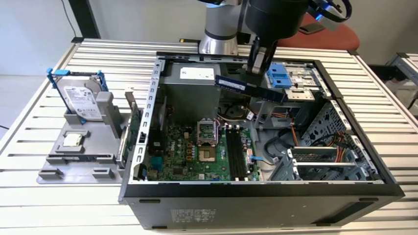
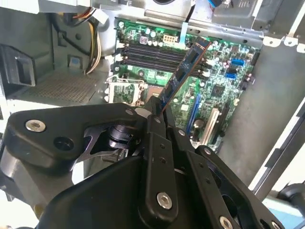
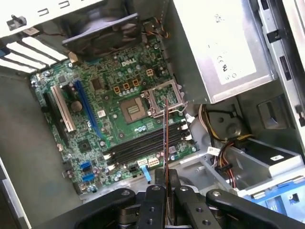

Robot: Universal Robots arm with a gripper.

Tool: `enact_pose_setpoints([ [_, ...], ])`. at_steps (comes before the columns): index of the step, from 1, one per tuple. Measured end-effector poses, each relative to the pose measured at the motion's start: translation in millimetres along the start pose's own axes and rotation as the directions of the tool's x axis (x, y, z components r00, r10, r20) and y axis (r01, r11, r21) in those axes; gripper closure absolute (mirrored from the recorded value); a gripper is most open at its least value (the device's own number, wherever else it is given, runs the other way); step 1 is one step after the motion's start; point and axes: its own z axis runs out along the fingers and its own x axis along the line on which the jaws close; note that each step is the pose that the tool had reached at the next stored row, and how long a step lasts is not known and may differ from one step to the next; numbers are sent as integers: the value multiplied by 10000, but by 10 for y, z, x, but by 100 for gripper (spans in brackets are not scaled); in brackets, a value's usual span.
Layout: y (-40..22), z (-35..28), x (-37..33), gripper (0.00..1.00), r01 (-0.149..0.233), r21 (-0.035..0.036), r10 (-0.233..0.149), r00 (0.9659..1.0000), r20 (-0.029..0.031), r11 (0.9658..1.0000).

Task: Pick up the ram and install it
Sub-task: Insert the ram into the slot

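Note:
The ram (image 1: pixel 250 88) is a thin dark strip with black chips, and my gripper (image 1: pixel 257 72) is shut on its middle. It hangs level in the air above the far part of the open computer case (image 1: pixel 154 98), well above the motherboard (image 1: pixel 189 156). In the second wrist view the ram (image 2: pixel 184 70) sticks out from the fingers (image 2: pixel 155 125) towards the board. It looks edge-on in the first wrist view, where the ram (image 3: pixel 165 138) crosses over the black memory slots (image 3: pixel 143 149). Those slots (image 1: pixel 236 154) lie beside the processor socket (image 1: pixel 207 131) with nothing in them.
On a grey holder (image 1: pixel 78 161) at the exterior view's left stand a silver hard drive in a blue frame (image 1: pixel 81 100) and a green expansion card (image 1: pixel 132 132). Inside the case are a grey power supply (image 1: pixel 193 88), cable bundles (image 1: pixel 287 127) and a drive cage (image 1: pixel 320 161).

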Motion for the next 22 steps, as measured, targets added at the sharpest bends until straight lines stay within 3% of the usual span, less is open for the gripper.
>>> enact_pose_setpoints([
  [5, 0, 0, 0, 100, -839, 20, 839, 9965, 6, 9965],
  [8, 0, 0, 0, 100, -1306, 32, 1306, 9914, 9, 9914],
  [11, 0, 0, 0, 100, -1764, 43, 1764, 9843, 12, 9843],
  [14, 0, 0, 0, 100, -2209, 53, 2209, 9753, 16, 9753],
  [17, 0, 0, 0, 100, -2653, 64, 2653, 9642, 21, 9641],
  [22, 0, 0, 0, 100, -3372, 81, 3372, 9414, 29, 9414],
])
